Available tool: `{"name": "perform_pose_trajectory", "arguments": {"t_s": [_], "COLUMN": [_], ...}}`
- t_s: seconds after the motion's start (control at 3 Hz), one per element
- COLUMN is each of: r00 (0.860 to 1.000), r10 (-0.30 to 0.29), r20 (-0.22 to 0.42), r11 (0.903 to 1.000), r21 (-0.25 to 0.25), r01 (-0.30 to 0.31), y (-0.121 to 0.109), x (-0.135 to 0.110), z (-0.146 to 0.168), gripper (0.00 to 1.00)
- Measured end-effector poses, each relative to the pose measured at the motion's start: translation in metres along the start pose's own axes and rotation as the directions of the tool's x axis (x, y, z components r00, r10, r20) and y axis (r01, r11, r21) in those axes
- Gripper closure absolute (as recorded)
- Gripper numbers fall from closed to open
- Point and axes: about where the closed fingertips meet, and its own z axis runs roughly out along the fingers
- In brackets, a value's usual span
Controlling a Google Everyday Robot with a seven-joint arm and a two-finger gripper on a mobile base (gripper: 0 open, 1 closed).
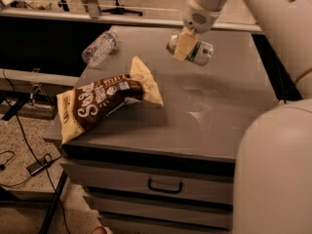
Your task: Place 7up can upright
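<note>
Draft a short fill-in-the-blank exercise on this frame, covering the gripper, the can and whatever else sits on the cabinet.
1. The gripper is shut on the 7up can, which is turned nearly ____ rather than upright.
2. The clear plastic water bottle lies on its ____ at the far left of the cabinet top.
3. In the camera view, the brown snack bag lies to the ____ of the can.
Missing words: horizontal; side; left.
</note>
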Motion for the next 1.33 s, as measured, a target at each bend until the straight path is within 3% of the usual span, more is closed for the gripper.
{"name": "perform_pose_trajectory", "arguments": {"t_s": [0.33,0.67,1.0,1.33], "r00": [0.979,0.930,0.831,0.807], "r10": [0.012,-0.008,-0.040,-0.044], "r20": [0.204,0.368,0.555,0.589], "r11": [0.9995,0.9995,0.9982,0.9974], "r21": [-0.030,-0.024,-0.016,-0.021], "r01": [-0.006,0.019,0.058,0.069], "y": [0.007,0.015,0.020,0.026], "x": [0.005,0.010,0.016,0.016], "z": [-0.030,-0.060,-0.082,-0.089], "gripper": [1.00,1.00,1.00,1.00]}}
